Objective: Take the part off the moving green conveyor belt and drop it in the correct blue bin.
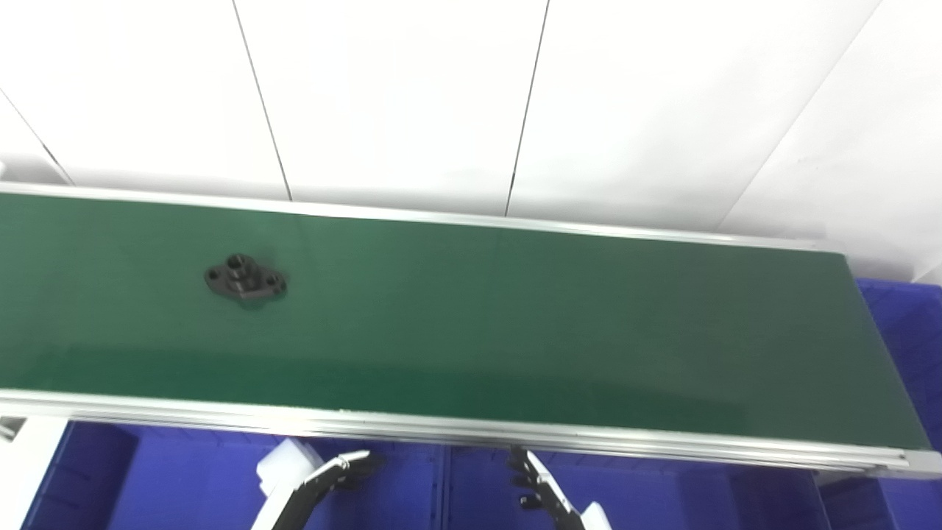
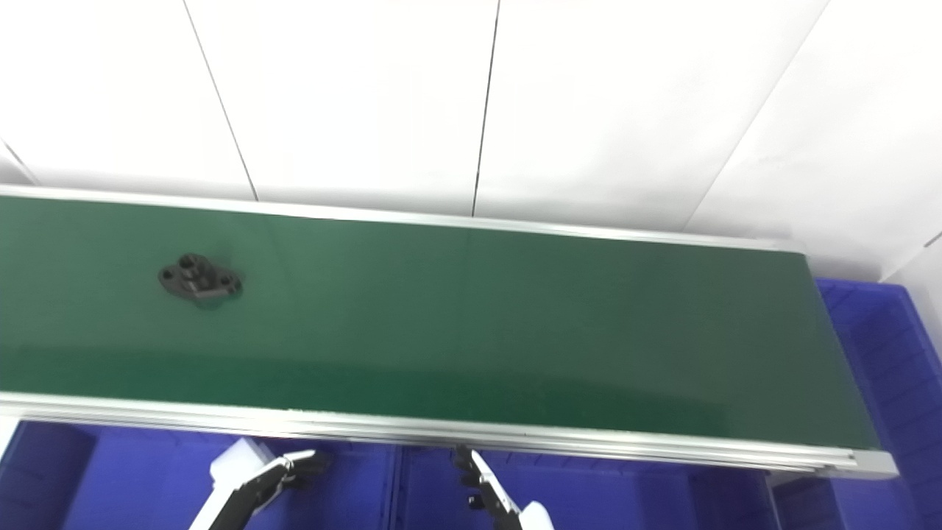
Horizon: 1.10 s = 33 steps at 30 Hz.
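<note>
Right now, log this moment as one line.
part: black, on belt's left stretch, untouched | left robot hand: open, below belt | right robot hand: open, below belt

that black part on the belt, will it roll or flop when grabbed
The black part looks rigid, a moulded or cast flange, so it likely won't flop. It lies flat on the green belt on a wide base, so rolling seems unlikely. Its low profile may make it awkward to pinch; the raised centre hub probably gives the best hold.

Matt black part [image 1: 245, 278], smooth green belt [image 1: 515, 324]
</note>
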{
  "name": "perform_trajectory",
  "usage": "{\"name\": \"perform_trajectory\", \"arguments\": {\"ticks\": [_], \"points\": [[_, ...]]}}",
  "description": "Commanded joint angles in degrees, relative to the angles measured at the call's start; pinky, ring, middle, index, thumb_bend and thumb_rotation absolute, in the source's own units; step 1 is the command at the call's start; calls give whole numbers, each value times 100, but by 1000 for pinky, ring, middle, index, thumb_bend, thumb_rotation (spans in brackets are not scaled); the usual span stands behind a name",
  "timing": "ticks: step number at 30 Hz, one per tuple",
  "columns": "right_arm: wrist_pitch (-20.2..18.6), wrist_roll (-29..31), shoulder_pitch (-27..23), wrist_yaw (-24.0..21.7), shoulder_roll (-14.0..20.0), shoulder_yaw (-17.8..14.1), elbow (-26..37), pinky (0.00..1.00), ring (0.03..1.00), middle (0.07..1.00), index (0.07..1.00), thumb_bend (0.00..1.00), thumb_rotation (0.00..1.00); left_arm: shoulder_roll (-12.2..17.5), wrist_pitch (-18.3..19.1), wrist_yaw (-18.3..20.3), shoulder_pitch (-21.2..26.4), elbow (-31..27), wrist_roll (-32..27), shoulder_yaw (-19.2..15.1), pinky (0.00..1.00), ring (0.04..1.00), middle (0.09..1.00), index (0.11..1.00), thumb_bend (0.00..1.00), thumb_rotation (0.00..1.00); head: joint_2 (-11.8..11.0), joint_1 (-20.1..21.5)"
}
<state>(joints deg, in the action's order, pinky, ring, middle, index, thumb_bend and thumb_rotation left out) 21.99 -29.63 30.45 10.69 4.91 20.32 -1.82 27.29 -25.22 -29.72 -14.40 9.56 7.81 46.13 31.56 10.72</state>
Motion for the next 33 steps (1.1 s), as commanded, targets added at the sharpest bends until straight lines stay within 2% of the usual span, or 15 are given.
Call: {"name": "perform_trajectory", "arguments": {"ticks": [1,5,9,16,19,22,28,33], "points": [[353,72,16,93,-32,4,68,727,828,877,928,631,367,104,-171,-267,77,-43,101,112,690,766,810,748,803,303,-19,-15],[395,80,-9,103,-18,-2,7,722,827,877,929,629,377,154,-171,-479,170,10,114,318,686,764,808,748,806,318,-65,-65],[458,81,-38,181,2,0,-30,721,822,870,930,636,383,178,-171,-518,225,14,70,420,684,763,805,747,797,306,-82,-117],[492,210,-76,610,193,213,218,671,782,841,898,636,367,171,-171,-520,236,3,26,453,678,759,800,739,803,292,-51,-138],[492,376,-18,685,218,209,562,647,765,823,878,649,398,167,-171,-559,248,8,34,481,678,758,800,739,806,298,-26,-118],[490,507,37,727,238,208,944,578,733,810,848,650,373,175,-171,-625,266,11,70,527,675,756,800,737,813,314,2,-114],[480,751,54,575,172,127,1740,465,631,777,800,665,401,202,-171,-1054,382,66,229,790,673,751,795,736,822,332,35,-160],[491,953,-186,503,190,148,2192,481,629,726,789,638,403,229,-171,-1376,483,103,291,1052,673,752,795,736,825,337,25,-254]]}}
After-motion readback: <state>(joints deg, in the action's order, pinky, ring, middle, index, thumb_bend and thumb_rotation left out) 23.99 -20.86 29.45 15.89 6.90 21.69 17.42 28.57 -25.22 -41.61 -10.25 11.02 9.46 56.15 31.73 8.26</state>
